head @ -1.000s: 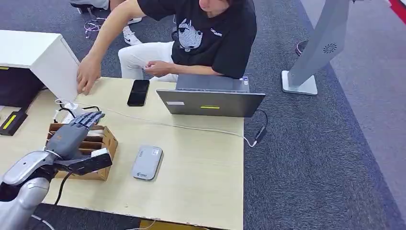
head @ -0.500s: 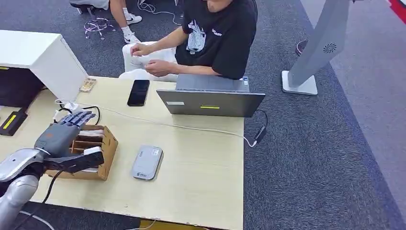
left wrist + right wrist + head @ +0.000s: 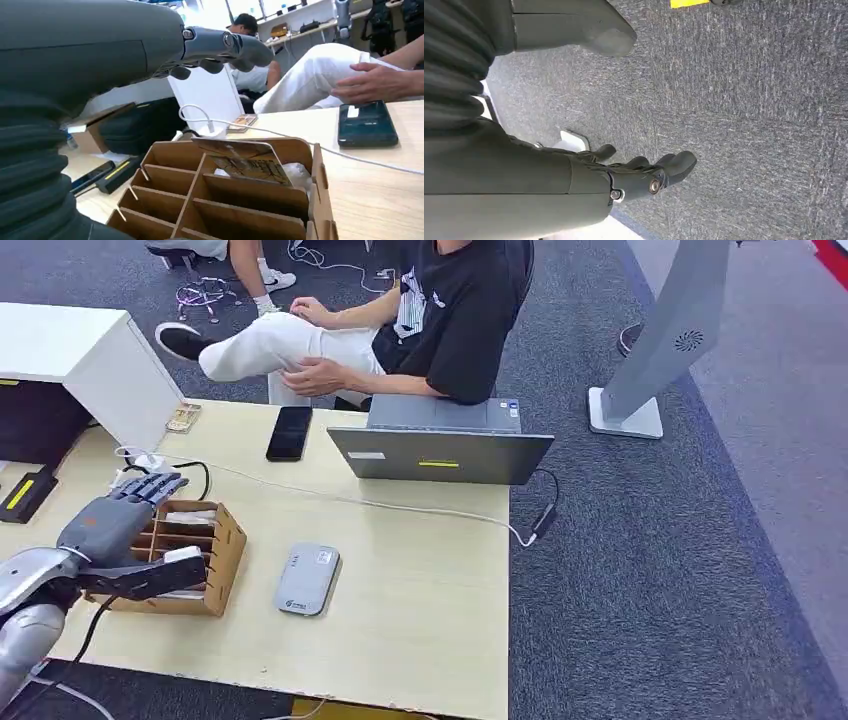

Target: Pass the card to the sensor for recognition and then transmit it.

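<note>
No text, brand or number can be read with certainty in any view.

The flat grey rounded sensor device [image 3: 307,579], at 6 o'clock on the table [image 3: 420,600], carries a small dark mark on its near edge and a small pale label at its far corner; both illegible.

The grey laptop lid [image 3: 440,454] bears a yellow-green strip and a white sticker; neither shows readable characters.

The person's black T-shirt [image 3: 455,310] has a white graphic and small white lettering, too small to read.

The printed card [image 3: 245,160] standing in the brown cardboard divider box [image 3: 235,200] shows a patterned face without legible words.
</note>
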Available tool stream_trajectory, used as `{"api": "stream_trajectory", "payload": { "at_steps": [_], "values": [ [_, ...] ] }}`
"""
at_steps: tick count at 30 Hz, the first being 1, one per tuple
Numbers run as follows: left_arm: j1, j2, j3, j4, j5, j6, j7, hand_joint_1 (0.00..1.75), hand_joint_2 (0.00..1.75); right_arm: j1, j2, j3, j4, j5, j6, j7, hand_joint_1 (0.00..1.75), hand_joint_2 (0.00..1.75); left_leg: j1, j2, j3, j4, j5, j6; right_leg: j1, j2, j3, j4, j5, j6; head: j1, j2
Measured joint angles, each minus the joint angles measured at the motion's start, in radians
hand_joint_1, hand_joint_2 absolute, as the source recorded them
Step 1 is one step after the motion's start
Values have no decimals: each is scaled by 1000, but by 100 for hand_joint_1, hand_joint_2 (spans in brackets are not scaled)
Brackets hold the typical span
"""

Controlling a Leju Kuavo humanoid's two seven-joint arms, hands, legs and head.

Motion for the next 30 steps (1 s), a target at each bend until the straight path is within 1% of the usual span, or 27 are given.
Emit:
{"api": "stream_trajectory", "payload": {
  "at_steps": [3, 9, 19, 30],
  "values": [
    [0, -8, -4, 0, -20, 14, 4, 0, 175, 0, 0, -2, 0, 1, 0, -4, 0, 175, 0, 0, 0, 0, 0, 0, 0, 0, 0, 0, 0, 0, 0, 0],
    [-1, -49, -12, 15, -48, 50, 11, 0, 175, 0, 0, -2, 0, 5, -2, -18, 0, 175, 0, 0, 0, 0, 0, 0, 0, 0, 0, 0, 0, 0, 0, 0],
    [-5, -94, -14, 99, -41, 53, 15, 0, 175, -3, 1, -2, 0, 20, -6, -23, 0, 175, 0, 0, 0, 0, 0, 0, 0, 0, 0, 0, 0, 0, 0, 0],
    [-7, -112, -14, 140, -40, 54, 15, 0, 175, -5, 3, -2, 0, 20, -9, -25, 0, 175, 0, 0, 0, 0, 0, 0, 0, 0, 0, 0, 0, 0, 0, 0]
  ]
}}
